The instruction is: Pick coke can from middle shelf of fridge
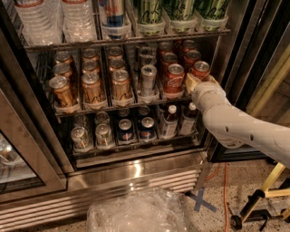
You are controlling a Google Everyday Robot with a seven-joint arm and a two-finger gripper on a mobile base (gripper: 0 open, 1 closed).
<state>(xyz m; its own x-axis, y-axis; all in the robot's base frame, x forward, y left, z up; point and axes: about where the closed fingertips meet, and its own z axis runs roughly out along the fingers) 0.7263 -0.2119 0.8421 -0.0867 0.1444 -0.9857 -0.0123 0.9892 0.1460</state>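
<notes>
Several red coke cans stand in the two right lanes of the middle shelf of the open fridge. One front can stands in the left red lane and another at the far right. My gripper, on a white arm coming in from the right, is at the shelf's front right, right against the far-right coke can and partly covering its lower half. Gold-brown cans fill the left lanes and a silver can stands in the middle lane.
The upper rack holds water bottles and tall green cans. The lower rack holds blue cans and small bottles. A glass door is at the left. A crumpled plastic bag and a yellow stand are on the floor.
</notes>
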